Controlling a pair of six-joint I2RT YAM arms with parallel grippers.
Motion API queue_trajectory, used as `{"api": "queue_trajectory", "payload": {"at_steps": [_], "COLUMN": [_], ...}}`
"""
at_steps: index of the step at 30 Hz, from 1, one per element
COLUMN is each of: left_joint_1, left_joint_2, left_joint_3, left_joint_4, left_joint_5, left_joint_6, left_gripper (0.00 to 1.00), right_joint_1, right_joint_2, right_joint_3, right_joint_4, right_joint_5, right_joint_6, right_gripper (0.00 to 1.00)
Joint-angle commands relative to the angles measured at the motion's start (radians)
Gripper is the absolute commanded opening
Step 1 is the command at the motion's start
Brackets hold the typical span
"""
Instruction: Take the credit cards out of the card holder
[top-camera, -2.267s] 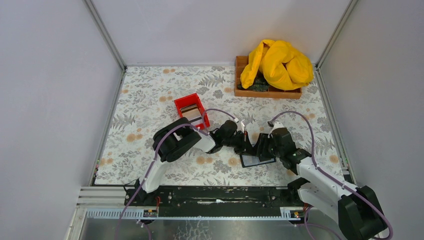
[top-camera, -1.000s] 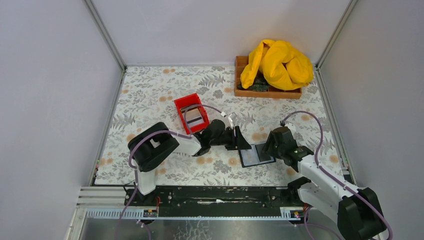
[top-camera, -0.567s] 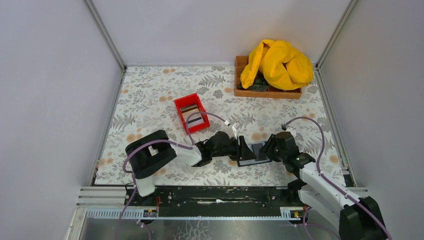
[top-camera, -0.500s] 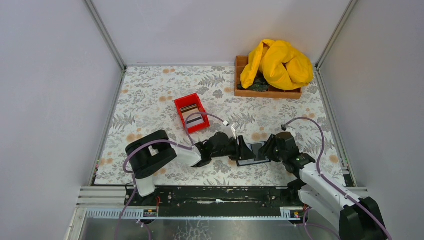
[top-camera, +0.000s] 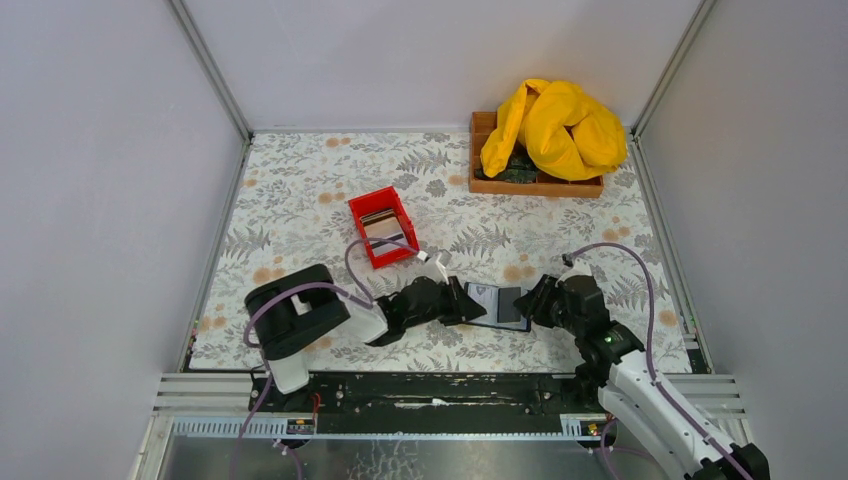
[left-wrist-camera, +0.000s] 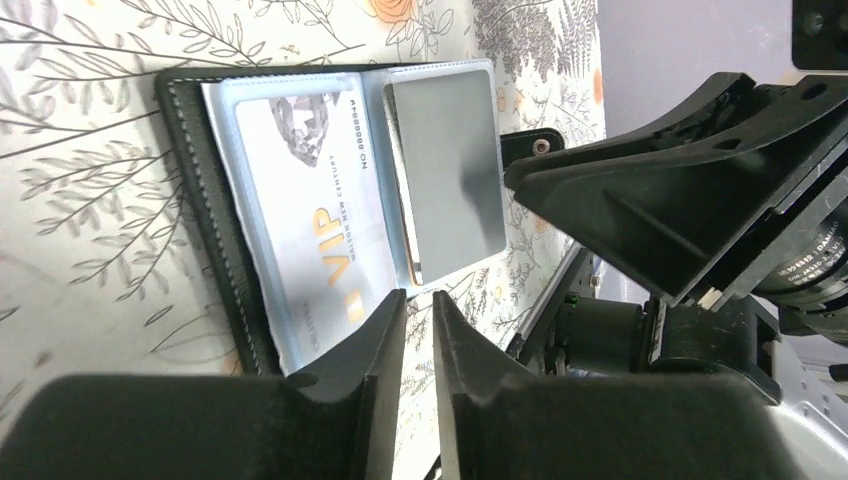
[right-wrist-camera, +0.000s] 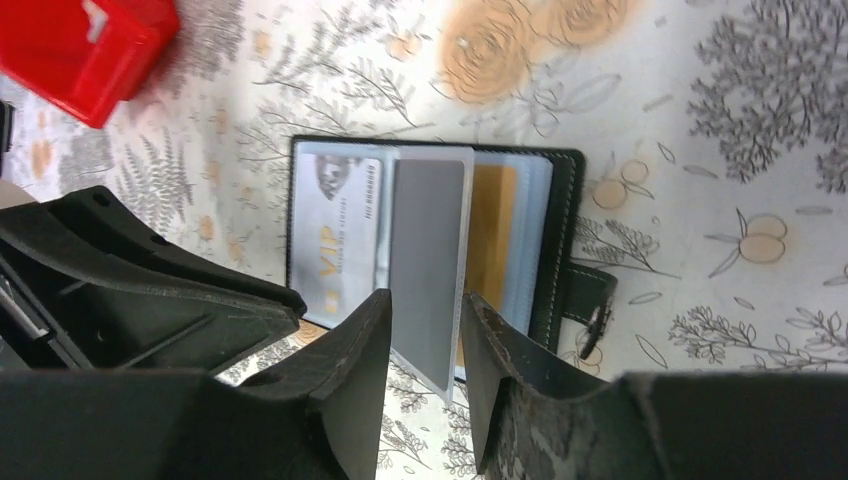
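Note:
The card holder (top-camera: 498, 306) lies open and flat on the floral table between my two grippers. In the left wrist view its black edge (left-wrist-camera: 200, 230) frames a white VIP card (left-wrist-camera: 310, 220) in a clear sleeve and a grey card (left-wrist-camera: 450, 180). The right wrist view shows the card holder (right-wrist-camera: 560, 250) with the VIP card (right-wrist-camera: 335, 240), the grey card (right-wrist-camera: 430, 260) and a gold card (right-wrist-camera: 492, 230). My left gripper (left-wrist-camera: 420, 300) is shut and empty at the holder's left end (top-camera: 466, 303). My right gripper (right-wrist-camera: 427, 297) is partly shut at the strap end (top-camera: 535, 300), with the grey card's near end seen between its fingers.
A small red bin (top-camera: 384, 226) with a few cards in it stands behind and to the left of the holder; it also shows in the right wrist view (right-wrist-camera: 85, 45). A wooden tray (top-camera: 480, 180) under a yellow cloth (top-camera: 555, 125) sits at the back right.
My left gripper has drawn back to the left off the card holder, which now lies fully open between the grippers. My right arm has shifted slightly nearer to its base.

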Motion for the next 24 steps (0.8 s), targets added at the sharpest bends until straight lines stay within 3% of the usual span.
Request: {"api": "queue_trajectory", "payload": {"at_steps": [1,8,13,24], "left_joint_1": [-0.004,-0.002,0.013,0.02], "left_joint_2": [-0.113,-0.216,-0.177,-0.056], "left_joint_3": [-0.053,-0.054,-0.025,-0.027], "left_joint_4": [0.003,-0.122,-0.172,-0.126], "left_joint_5": [-0.112,-0.164,-0.16,-0.125], "left_joint_6": [0.053,0.13,0.156,0.153], "left_gripper": [0.18,0.12,0.0,0.0], "right_joint_1": [-0.001,-0.001,-0.001,0.014], "right_joint_2": [-0.071,0.024,0.06,0.156], "right_joint_3": [0.017,0.065,0.023,-0.025], "right_joint_4": [0.026,0.023,0.155,0.317], "right_joint_5": [-0.037,-0.02,-0.123,-0.207], "right_joint_6": [-0.078,-0.107,-0.052,-0.002], "right_gripper": [0.39,0.4,0.4,0.42]}}
